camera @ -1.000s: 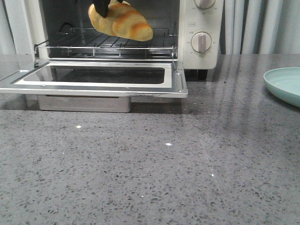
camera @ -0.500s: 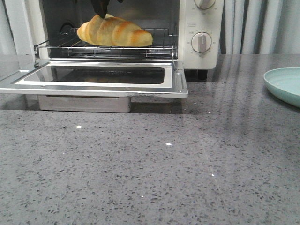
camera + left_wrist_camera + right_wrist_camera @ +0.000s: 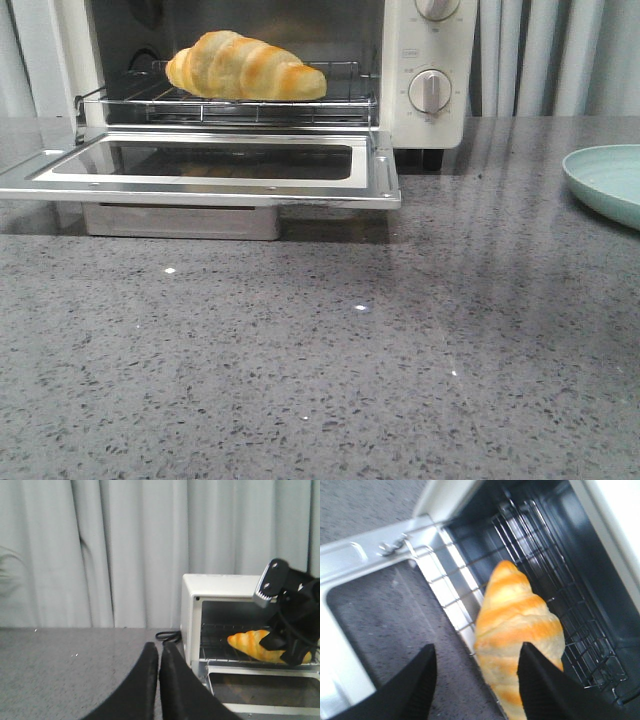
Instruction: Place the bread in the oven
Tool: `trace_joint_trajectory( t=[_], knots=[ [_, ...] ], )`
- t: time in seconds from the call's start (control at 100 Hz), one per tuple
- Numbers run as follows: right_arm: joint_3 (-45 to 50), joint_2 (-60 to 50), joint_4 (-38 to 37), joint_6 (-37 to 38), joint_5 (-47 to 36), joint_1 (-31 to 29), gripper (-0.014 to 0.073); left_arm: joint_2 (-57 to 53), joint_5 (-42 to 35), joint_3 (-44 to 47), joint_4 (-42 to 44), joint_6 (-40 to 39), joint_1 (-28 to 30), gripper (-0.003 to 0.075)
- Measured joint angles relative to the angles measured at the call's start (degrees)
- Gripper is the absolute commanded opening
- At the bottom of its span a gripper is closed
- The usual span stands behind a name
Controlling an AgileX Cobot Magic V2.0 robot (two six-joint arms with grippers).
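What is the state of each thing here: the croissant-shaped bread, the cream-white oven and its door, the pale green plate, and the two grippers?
Golden croissant-shaped bread: lying on the wire rack, released.
Cream-white toaster oven: open, bread inside.
Glass-windowed oven door: folded down flat.
Pale green plate: nothing visible on it.
Left gripper: shut, holding nothing.
Right gripper: open, above the bread.

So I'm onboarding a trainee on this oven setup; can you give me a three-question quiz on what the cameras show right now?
1. True or false: the bread lies on the wire rack.
2. The oven door is: A) shut B) open, folded down flat.
3. What stands at the table's right edge?

Key: 1 true. 2 B. 3 a pale green plate.
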Motion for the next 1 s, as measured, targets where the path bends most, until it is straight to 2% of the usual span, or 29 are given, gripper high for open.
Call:
trace_joint_trajectory(
  t=[0.21,0.28,0.47,0.56,0.81,1.0],
  knots=[
    [0.0,-3.9,0.0,0.8,6.7,3.1,0.0314,0.0,2.1,0.0,-1.6,0.0,4.8,-0.0022],
    [0.0,-5.1,0.0,1.9,9.4,3.8,0.0249,0.0,0.9,1.0,-1.6,0.0,5.9,-0.0022],
    [0.0,-8.2,0.0,4.6,13.3,4.9,-0.0001,0.0,-7.5,8.0,-3.3,0.0,6.6,-0.0022],
    [0.0,-9.4,0.6,4.9,13.6,5.0,-0.0076,0.0,-12.1,12.7,-3.9,0.0,6.6,-0.0022],
    [0.0,-11.2,4.7,5.2,14.1,5.1,-0.0075,0.0,-18.4,26.9,-4.9,4.7,6.6,-0.0021],
    [0.0,-11.5,5.1,5.3,14.1,5.1,-0.0075,0.0,-27.5,34.2,-14.7,5.5,6.6,-0.0022]
  ],
)
